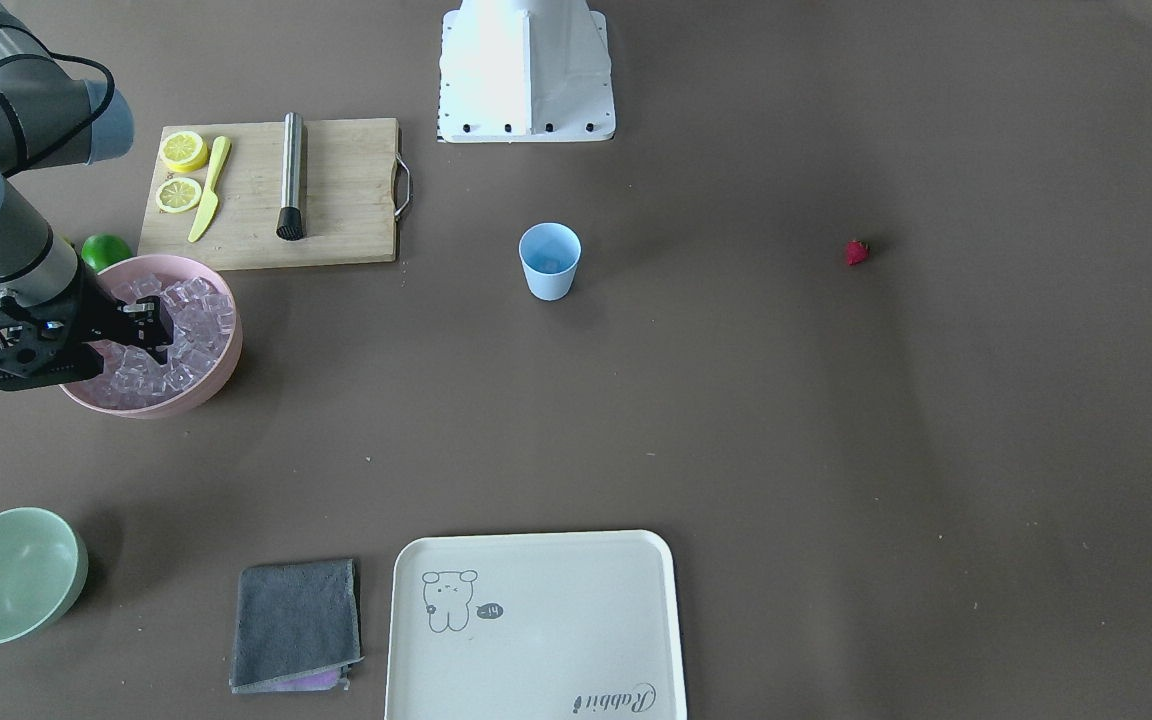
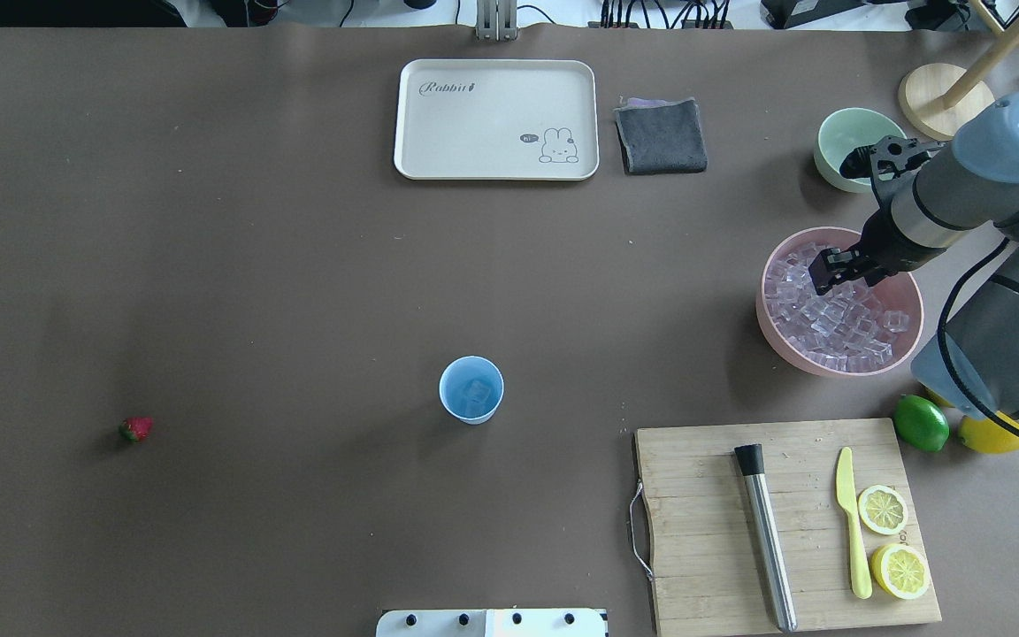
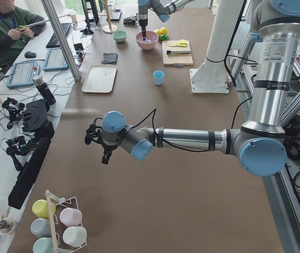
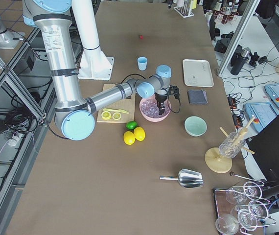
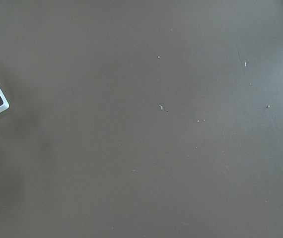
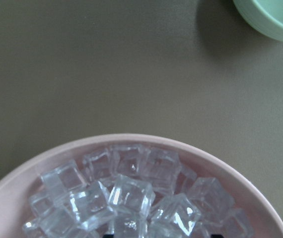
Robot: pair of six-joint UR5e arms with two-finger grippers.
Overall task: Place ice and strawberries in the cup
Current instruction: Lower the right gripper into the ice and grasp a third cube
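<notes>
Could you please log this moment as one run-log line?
right tool: in pink bowl, at ice cubes | left tool: hovering apart, state unclear | blue cup: ice cubes inside | strawberry: outside cup

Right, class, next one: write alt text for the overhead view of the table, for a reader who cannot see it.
The robot's right gripper reaches into a pink bowl of ice on the view's right. A light blue cup stands mid-table with what looks like ice inside, and a strawberry lies alone far to the left.

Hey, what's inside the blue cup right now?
Clear ice lies at the bottom of the cup; how many pieces is unclear. The strawberry lies on the table, apart.
</notes>
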